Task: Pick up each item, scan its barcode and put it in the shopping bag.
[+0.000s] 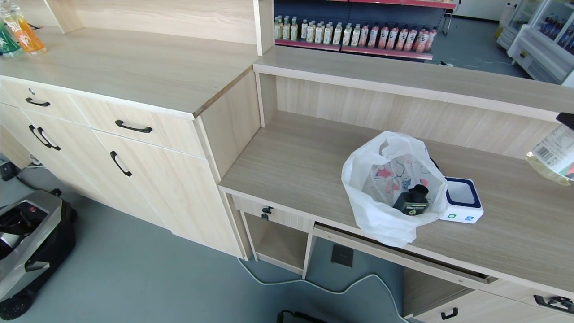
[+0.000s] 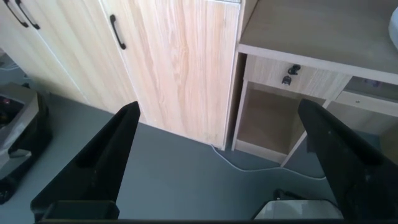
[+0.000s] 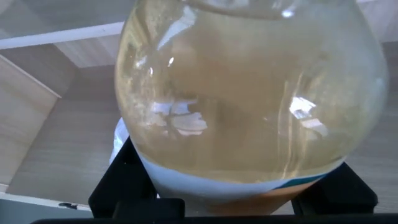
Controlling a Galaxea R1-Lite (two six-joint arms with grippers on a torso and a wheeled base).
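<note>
- Head view: white shopping bag [image 1: 385,193] sits on the lower worktop [image 1: 305,166], mouth gaping upward, near the front edge.
- A dark jar [image 1: 412,202] lies inside the bag, at its right side.
- White scanner [image 1: 464,204] with a blue-rimmed top stands just right of the bag and touches it.
- Bottle [image 1: 554,154] of pale yellow liquid is at the far right edge, lifted above the worktop and tilted, with its barcode label facing the camera. It is well right of the scanner.
- Left wrist view: left hand [image 2: 219,109] has its two black fingers [image 2: 102,162] spread wide with nothing between them. It hangs over the grey floor [image 2: 186,174] in front of the wooden cabinet [image 2: 180,62], left of the worktop.
- Right wrist view: right hand [image 3: 236,199] is clamped on the bottle, with black fingers [image 3: 121,183] pressed against either side of its rounded body. The worktop lies beneath it.
</note>
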